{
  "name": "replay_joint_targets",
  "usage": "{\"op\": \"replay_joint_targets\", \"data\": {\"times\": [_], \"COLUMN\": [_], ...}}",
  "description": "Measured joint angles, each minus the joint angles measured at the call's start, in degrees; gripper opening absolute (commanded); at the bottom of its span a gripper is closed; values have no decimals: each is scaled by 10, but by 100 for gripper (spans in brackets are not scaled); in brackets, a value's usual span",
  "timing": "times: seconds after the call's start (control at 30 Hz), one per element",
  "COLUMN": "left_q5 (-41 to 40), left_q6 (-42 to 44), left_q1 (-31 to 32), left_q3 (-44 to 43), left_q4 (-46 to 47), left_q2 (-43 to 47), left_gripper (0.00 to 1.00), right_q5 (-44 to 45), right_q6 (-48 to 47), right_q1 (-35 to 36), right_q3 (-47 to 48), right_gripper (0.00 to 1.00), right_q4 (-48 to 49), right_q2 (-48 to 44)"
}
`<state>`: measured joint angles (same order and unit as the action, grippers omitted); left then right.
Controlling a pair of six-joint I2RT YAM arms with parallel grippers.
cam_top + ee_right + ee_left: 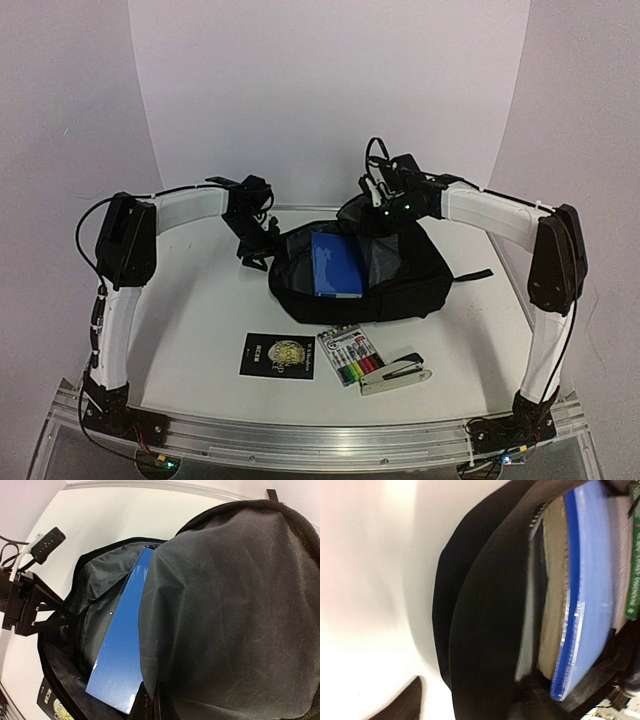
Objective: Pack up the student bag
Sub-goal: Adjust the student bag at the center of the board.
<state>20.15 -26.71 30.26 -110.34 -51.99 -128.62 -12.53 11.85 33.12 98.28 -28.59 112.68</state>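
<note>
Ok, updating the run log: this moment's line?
left gripper open | right gripper holds student bag open | blue book inside | stapler, markers on table

Soft cloth, slick cover, bright metal.
The bag (400, 290) is matt black cloth with a creased grey lining (225, 605) of faint sheen; one book (335, 265) in it has a glossy blue cover; the counter (200, 300) is smooth white; the stapler (397, 375) is shiny metal.

Lying here are one bag (420, 285), one blue book (335, 265), one black book (277, 356), more books in the bag, one marker pack (352, 357) and one stapler (397, 373).
</note>
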Motion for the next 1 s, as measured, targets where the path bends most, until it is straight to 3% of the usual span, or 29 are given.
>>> {"op": "replay_joint_targets", "data": {"times": [0.1,0.37,0.63,0.73,0.83,0.93,1.0], "left_q5": [6,40,63,77,90,100,103], "left_q6": [7,7,-6,-10,-7,1,1], "left_q1": [1,1,-3,-5,-6,-6,-6], "left_q3": [-40,-151,-83,-33,0,36,67], "left_q4": [-11,-12,31,47,46,46,43], "left_q2": [-31,-52,-34,-23,-8,22,51], "left_gripper": [2,0,1,14,43,65,76], "right_q5": [7,21,18,12,9,9,9], "right_q6": [-8,-32,-54,-70,-86,-95,-103], "right_q1": [-1,-22,-30,-28,-29,-30,-32], "right_q3": [-2,41,42,13,-13,-17,-17], "right_gripper": [0,0,0,0,1,14,30], "right_q4": [1,-19,-20,-11,-10,-10,-10], "right_q2": [0,9,13,13,13,13,13]}}
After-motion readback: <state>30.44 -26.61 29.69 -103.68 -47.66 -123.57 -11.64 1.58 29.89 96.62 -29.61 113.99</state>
